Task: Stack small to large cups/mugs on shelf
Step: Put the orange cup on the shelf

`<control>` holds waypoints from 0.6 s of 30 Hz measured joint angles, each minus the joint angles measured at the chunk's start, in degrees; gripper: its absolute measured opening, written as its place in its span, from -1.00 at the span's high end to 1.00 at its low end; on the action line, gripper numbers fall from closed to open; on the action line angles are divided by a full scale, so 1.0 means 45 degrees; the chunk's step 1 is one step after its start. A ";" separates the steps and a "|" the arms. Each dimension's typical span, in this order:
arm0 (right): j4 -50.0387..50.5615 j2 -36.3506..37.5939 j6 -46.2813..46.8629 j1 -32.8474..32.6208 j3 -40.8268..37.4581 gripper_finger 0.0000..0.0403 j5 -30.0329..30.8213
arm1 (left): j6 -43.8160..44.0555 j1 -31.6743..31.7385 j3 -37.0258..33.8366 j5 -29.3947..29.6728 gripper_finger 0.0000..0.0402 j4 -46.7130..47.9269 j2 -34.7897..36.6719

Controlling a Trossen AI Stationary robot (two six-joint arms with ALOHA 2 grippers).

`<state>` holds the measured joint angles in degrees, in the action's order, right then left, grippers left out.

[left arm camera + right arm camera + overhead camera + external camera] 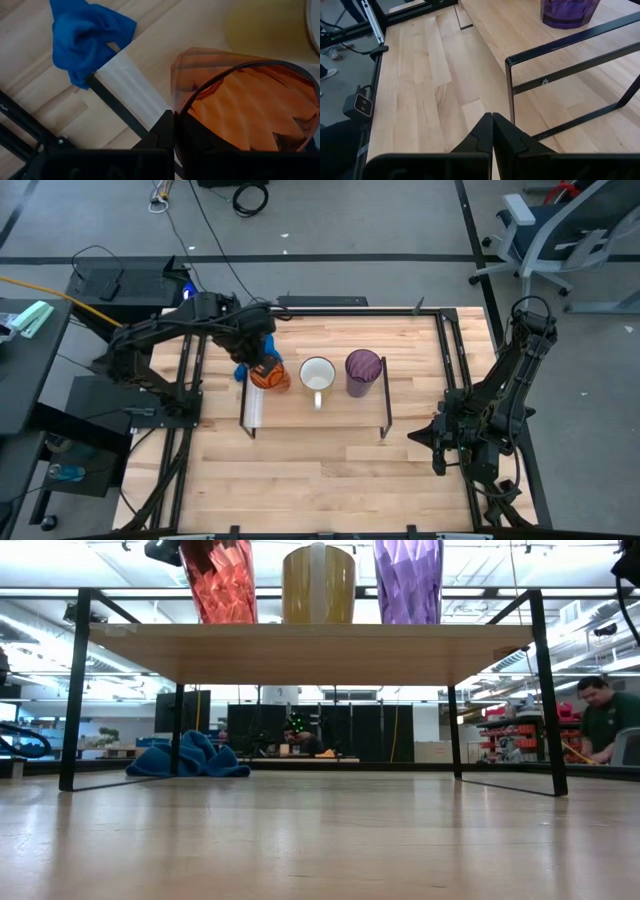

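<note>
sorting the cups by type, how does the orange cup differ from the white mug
The orange cup is see-through and faceted with no handle; the white mug is opaque, smooth and has a handle. The left gripper is at the orange cup; nothing touches the white mug. Both stand upright on the shelf.

The left end effector (264, 369) reaches in from ten o'clock — its fingers closed on the orange cup (271, 376). The right end effector (421, 436) waits at four o'clock — fingers pressed together.
</note>
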<state>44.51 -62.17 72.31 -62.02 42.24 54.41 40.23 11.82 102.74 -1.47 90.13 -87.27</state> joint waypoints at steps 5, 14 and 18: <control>-0.0004 0.0000 0.0010 0.0000 0.0000 0.94 0.0000 | 0.0163 0.0004 -0.0010 0.0020 0.94 -0.0013 -0.0192; -0.0005 0.0000 0.0282 0.0000 0.0000 0.94 0.0000 | 0.0595 0.0004 -0.0010 -0.0020 0.94 -0.0024 -0.0225; -0.0004 0.0000 0.0352 0.0000 0.0000 0.94 0.0000 | 0.0943 0.0004 -0.0010 -0.0036 0.94 -0.0028 -0.0222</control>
<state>44.49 -62.17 73.90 -62.02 42.24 54.41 44.47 11.84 102.69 -1.63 90.00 -88.27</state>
